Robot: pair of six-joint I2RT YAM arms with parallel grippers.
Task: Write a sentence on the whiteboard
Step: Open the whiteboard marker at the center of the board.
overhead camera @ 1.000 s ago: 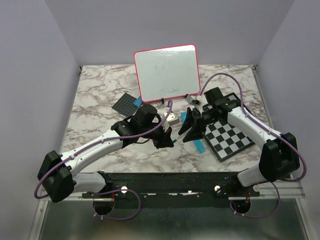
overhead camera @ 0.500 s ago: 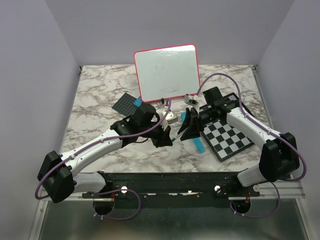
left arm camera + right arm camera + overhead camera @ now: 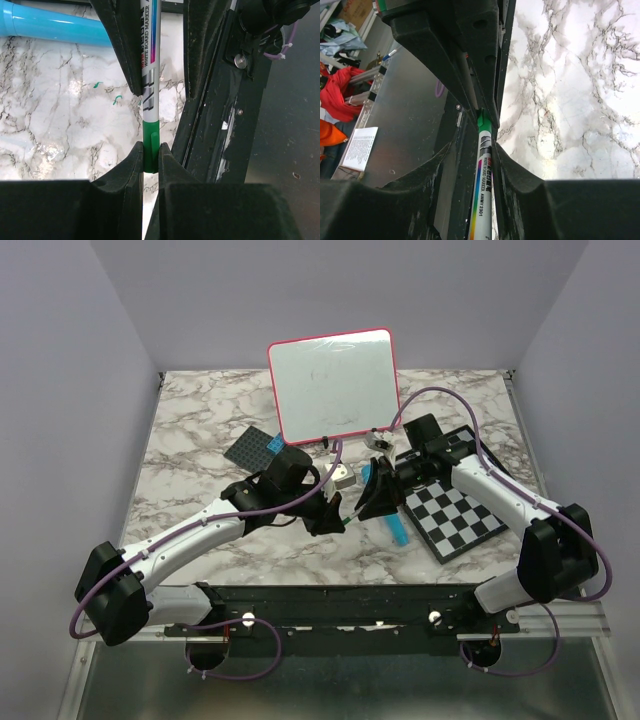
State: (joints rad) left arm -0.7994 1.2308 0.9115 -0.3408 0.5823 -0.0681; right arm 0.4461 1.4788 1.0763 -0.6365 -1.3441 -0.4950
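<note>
The whiteboard point(image 3: 335, 385), white with a pink-red frame, stands upright at the back of the table. I see only faint grey smudges on it and no sentence. Over the table's middle the two arms meet around a whiteboard marker point(image 3: 352, 508). My left gripper point(image 3: 151, 150) is shut on the marker's green cap point(image 3: 151, 140). The white printed barrel point(image 3: 485, 190) lies between the fingers of my right gripper point(image 3: 485, 135). One finger point(image 3: 125, 50) touches the barrel. A strip of marble shows between the barrel and the other finger point(image 3: 200, 50).
A black-and-white checkered board point(image 3: 455, 510) lies under the right arm. A light blue tube point(image 3: 398, 530) lies just below the grippers. A dark gridded pad point(image 3: 250, 448) and a small blue block point(image 3: 345, 477) sit left of centre. Small green ticks point(image 3: 116, 100) mark the marble.
The right gripper has slid a little left along the marker toward the left gripper, and its jaws have narrowed around the barrel. The left arm holds still.
</note>
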